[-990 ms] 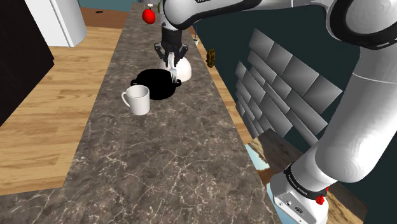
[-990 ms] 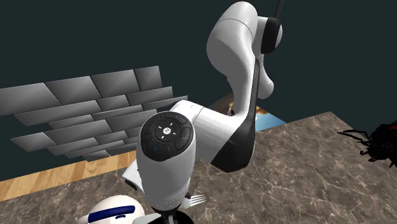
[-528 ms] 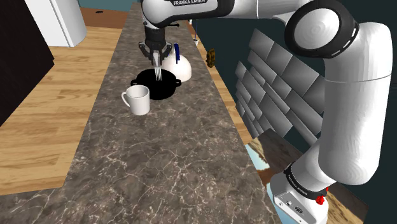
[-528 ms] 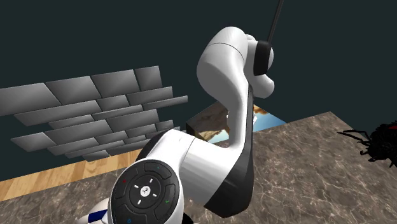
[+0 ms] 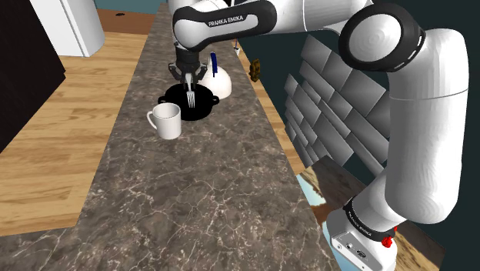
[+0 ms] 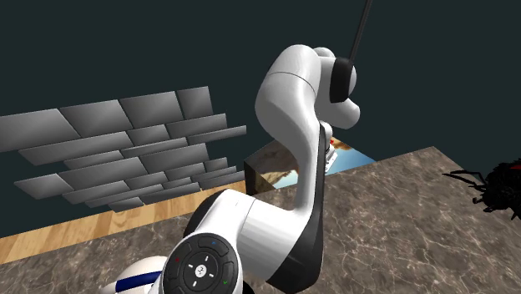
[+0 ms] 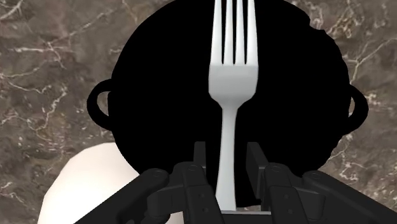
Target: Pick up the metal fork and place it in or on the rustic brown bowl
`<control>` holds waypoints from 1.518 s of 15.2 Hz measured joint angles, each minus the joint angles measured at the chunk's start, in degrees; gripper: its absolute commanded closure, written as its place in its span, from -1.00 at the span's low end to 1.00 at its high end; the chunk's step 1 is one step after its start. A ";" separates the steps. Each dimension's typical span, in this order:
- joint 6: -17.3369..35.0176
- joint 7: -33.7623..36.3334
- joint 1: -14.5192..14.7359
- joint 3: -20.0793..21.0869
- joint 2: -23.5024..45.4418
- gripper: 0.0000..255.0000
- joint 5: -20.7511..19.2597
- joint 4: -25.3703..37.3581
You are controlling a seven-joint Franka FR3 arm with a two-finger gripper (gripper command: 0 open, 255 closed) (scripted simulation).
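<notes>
gripper (image 7: 228, 160): fingers clamped on fork handle | fork (image 7: 234, 76): pale grey, four tines, hanging tines-down over bowl's middle | bowl (image 7: 159, 76): flat black, two loop handles, on dark marbled counter (image 5: 208, 192) | white mug (image 5: 165, 121): just beside bowl, nearer shoulder camera | white dome, blue handle (image 5: 221, 83): behind bowl
</notes>
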 measured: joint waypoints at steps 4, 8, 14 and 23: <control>0.72 0.13 -0.05 -0.04 0.10 1.00 -0.09 -0.62; 0.79 0.14 -0.06 -0.05 0.09 -1.00 -0.10 -0.68; 0.80 0.14 -0.06 -0.05 0.08 -1.00 -0.10 -0.68; -4.80 -0.56 0.25 0.60 -2.38 -1.00 0.88 2.59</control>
